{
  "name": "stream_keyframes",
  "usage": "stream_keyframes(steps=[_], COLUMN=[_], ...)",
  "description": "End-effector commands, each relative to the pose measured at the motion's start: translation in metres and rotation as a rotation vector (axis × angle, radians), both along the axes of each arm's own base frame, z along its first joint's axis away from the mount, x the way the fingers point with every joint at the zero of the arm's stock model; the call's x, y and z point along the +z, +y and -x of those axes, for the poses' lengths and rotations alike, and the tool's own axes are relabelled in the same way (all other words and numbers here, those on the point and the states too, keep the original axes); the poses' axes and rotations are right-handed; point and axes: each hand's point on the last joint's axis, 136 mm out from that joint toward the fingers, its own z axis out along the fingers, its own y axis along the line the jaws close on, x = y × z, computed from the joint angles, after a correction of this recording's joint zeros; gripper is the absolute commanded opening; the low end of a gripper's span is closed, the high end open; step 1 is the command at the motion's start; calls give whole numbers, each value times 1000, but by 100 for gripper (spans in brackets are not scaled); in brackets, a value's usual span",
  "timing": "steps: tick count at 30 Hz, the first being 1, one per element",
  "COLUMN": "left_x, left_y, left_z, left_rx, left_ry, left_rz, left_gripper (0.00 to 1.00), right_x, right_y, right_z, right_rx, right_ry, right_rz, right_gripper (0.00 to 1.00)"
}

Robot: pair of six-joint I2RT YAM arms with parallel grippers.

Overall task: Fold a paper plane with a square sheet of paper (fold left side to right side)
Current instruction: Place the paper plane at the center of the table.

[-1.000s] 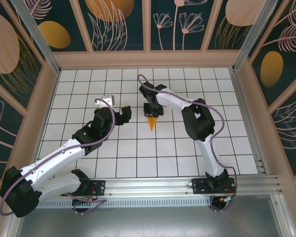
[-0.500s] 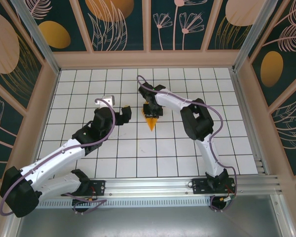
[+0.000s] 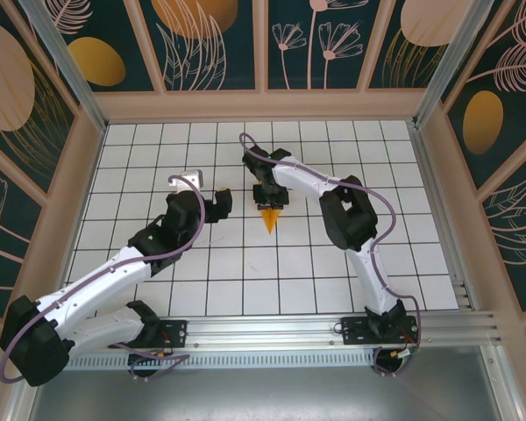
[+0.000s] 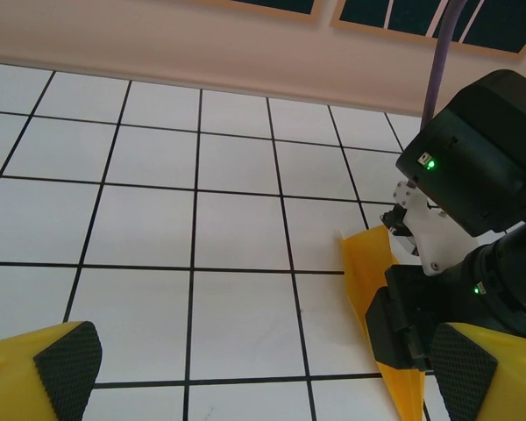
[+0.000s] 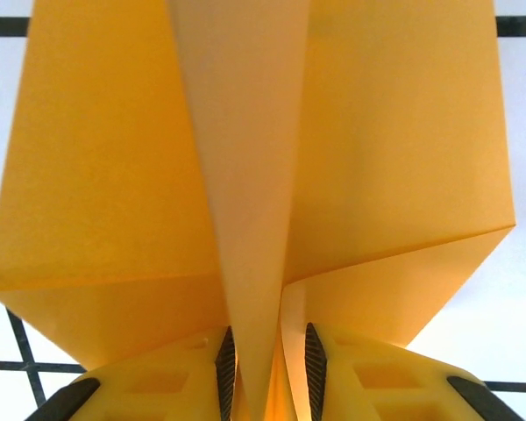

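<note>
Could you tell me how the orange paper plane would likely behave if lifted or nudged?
The paper plane looks thin, so probably very light and easily slid. Its centre crease may stiffen it; the splayed wings likely flex.

**Top view.** The left arm reaches diagonally from its base toward the table centre. Its left gripper points right, with fingers spread wide. The right arm rises from its base, bends at the elbow and extends leftward. The right gripper points down.

**Right wrist view.** The pads stand narrowly apart astride the centre fold of the paper plane. Whether they pinch it is unclear.
</note>
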Motion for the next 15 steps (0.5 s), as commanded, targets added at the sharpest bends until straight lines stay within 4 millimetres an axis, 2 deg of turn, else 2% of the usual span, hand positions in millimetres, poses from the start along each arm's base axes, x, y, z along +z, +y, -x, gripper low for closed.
stream_keyframes(steps=[1, 5, 8, 11, 15], left_x=[7, 8, 7, 6, 8], left_y=[6, 10, 11, 10, 13], left_z=[2, 2, 1, -1, -10], left_rx=[12, 34, 45, 48, 49], left_ry=[-15, -20, -24, -30, -33], left_rz=[-29, -29, -24, -13, 18], left_gripper=[98, 99, 99, 99, 99], right_x=[16, 31, 54, 88, 144], right_y=[-2, -1, -2, -3, -12], right_z=[4, 6, 7, 6, -1], right_rx=[28, 36, 43, 43, 41], right_ry=[-9, -29, -67, -144, -313], right_rz=[32, 31, 28, -12, -82], right_gripper=[33, 38, 45, 51, 61])
